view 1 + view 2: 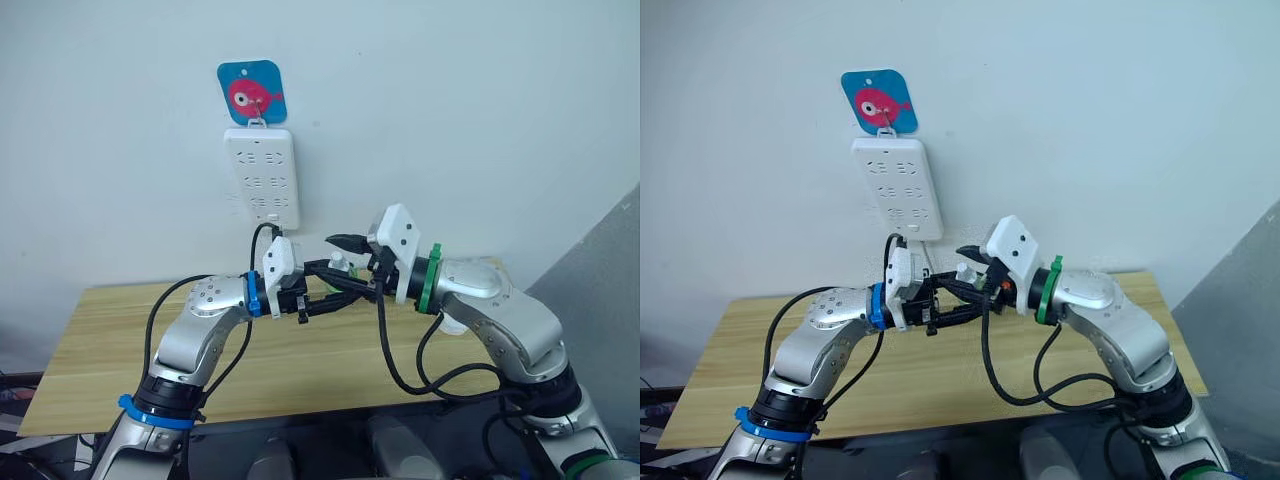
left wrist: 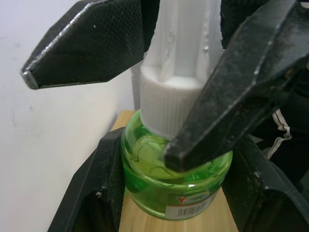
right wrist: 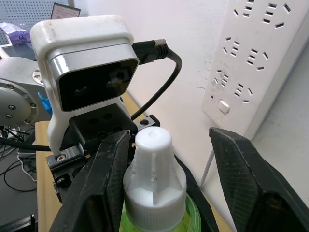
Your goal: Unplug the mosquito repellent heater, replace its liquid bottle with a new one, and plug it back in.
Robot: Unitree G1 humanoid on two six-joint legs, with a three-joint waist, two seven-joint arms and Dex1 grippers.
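Below the white wall power strip (image 1: pixel 262 176), a green liquid bottle (image 2: pixel 176 181) is clamped at its body by the left gripper (image 2: pixel 169 193). Its white cap (image 3: pixel 154 169) sits between the right gripper's (image 3: pixel 166 159) parted jaws. A barcode label (image 2: pixel 190 207) is seen; its text is unreadable.

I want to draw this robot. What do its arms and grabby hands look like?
Shiny silver arms. The left arm wears blue rings, the right arm green ones. White camera boxes sit on the wrists, with looping black cables. The left gripper and right gripper have two black pointed fingers.

Green liquid bottle (image 2: pixel 176 181), white-capped, upright.
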